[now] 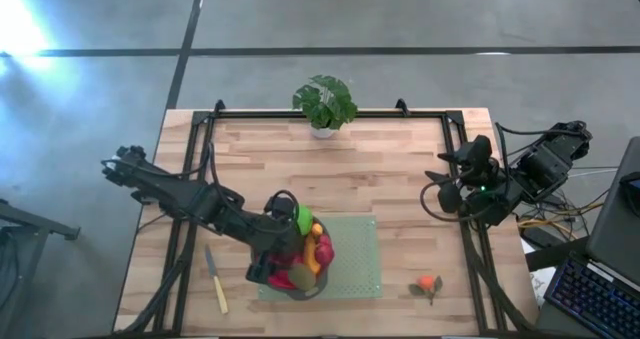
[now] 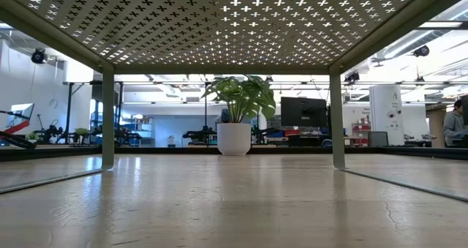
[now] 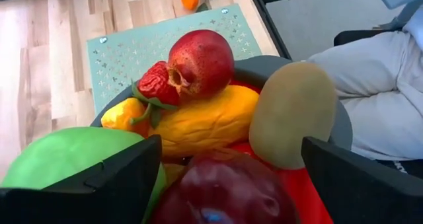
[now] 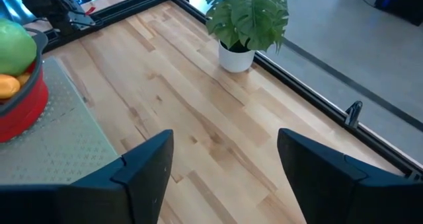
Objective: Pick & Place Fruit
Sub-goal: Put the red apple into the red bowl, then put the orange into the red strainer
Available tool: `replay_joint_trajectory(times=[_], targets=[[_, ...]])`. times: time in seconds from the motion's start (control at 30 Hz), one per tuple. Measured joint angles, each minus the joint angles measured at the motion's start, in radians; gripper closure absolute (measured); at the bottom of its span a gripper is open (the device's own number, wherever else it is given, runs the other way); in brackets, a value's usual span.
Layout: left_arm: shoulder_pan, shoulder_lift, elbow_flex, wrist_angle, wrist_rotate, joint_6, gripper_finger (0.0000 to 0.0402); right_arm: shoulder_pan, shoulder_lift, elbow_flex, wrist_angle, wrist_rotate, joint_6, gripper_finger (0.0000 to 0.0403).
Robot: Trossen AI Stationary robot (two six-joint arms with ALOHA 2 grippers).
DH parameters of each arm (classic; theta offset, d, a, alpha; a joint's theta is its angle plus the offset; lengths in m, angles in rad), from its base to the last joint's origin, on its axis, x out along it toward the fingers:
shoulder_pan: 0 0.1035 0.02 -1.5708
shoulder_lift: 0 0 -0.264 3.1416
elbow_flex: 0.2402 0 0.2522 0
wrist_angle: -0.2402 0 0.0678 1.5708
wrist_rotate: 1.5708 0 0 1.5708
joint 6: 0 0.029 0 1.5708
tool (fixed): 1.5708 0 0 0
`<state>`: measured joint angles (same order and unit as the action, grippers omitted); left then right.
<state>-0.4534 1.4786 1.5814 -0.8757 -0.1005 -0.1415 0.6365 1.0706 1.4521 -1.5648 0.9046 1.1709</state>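
The fruit (image 1: 305,247) lay heaped in a red bowl (image 1: 300,284) with a grey rim, which stood on the left part of a pale green perforated mat (image 1: 350,259) near the front of the wooden bench (image 1: 380,179). In the left wrist view the heap showed a green ball (image 3: 63,154), an orange elongated piece (image 3: 201,121), a dark-red pomegranate-like piece (image 3: 201,62), a brown kiwi (image 3: 291,115), a small red berry (image 3: 157,85) and a dark red apple (image 3: 225,187). One small orange fruit (image 1: 428,283) with leaves lay apart on the bare bench, just right of the mat.

The left tool (image 1: 272,264) hung directly over the bowl, its fingers (image 3: 125,178) spread wide on either side of the heap, grasping nothing. The right tool (image 1: 450,184) waited at the bench's right edge, well apart from the bowl, its fingers (image 4: 145,164) likewise released.

A pale-handled knife (image 1: 215,279) lay left of the mat. A potted plant (image 1: 324,104) stood at the middle of the far edge.
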Motion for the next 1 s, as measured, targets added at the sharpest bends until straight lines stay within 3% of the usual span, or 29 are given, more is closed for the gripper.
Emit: replay_joint_trajectory(times=[0.47,0.63,0.8,1.0], targets=[[0.0,-0.047,0.064,-0.011,0.0,0.067,0.0032,0.0,0.0,0.0,0.005,-0.005,0.0,0.0167],[0.001,-0.059,0.108,-0.068,-0.016,0.164,0.0032,0.0,0.011,0.0,0.016,-0.089,0.006,0.0159],[0.013,-0.1,0.114,-0.069,-0.101,0.23,0.0032,0.0,0.065,-0.001,0.08,-0.194,-0.001,0.0147],[0.051,-0.181,0.114,-0.068,-0.187,0.306,0.0032,0.001,0.177,-0.001,0.084,-0.356,0.032,0.0164]])
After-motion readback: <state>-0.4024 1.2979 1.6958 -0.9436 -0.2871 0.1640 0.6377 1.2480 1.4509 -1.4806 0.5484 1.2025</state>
